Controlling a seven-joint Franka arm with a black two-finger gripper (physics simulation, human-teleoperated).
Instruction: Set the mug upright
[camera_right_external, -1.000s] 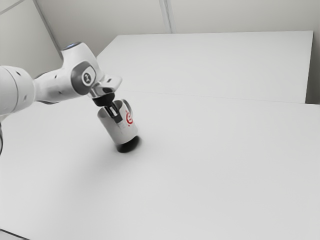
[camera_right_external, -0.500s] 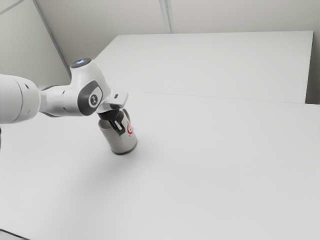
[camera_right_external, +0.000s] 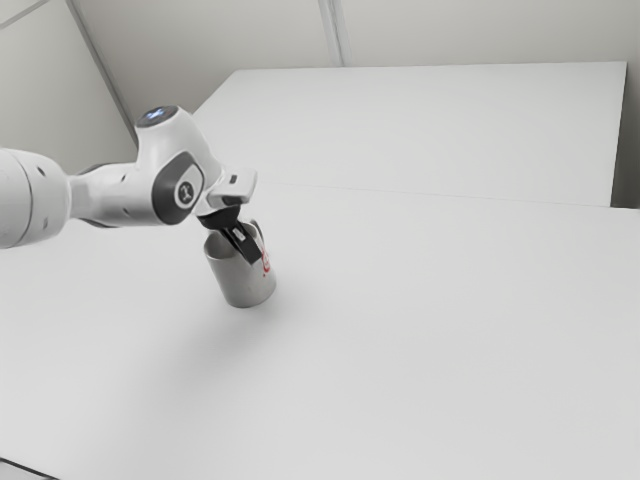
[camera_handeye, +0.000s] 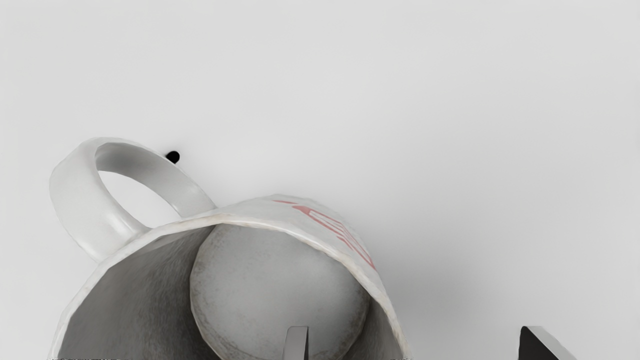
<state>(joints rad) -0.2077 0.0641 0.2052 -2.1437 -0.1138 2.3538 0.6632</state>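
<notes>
White on white, seems done with standing the mug (camera_right_external: 238, 286) on the table (camera_right_external: 430, 350), with gripper fingers (camera_handeye: 296, 346) spread and unclamped, leaving only withdrawal.

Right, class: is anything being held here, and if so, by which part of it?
Nothing is held: the gripper is open, one finger inside the mug, the other outside.

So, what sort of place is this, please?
Probably a robot lab or test room, shown as a simulation: a white robot arm reaches over a plain pale table to a mug, with plain walls behind.
</notes>
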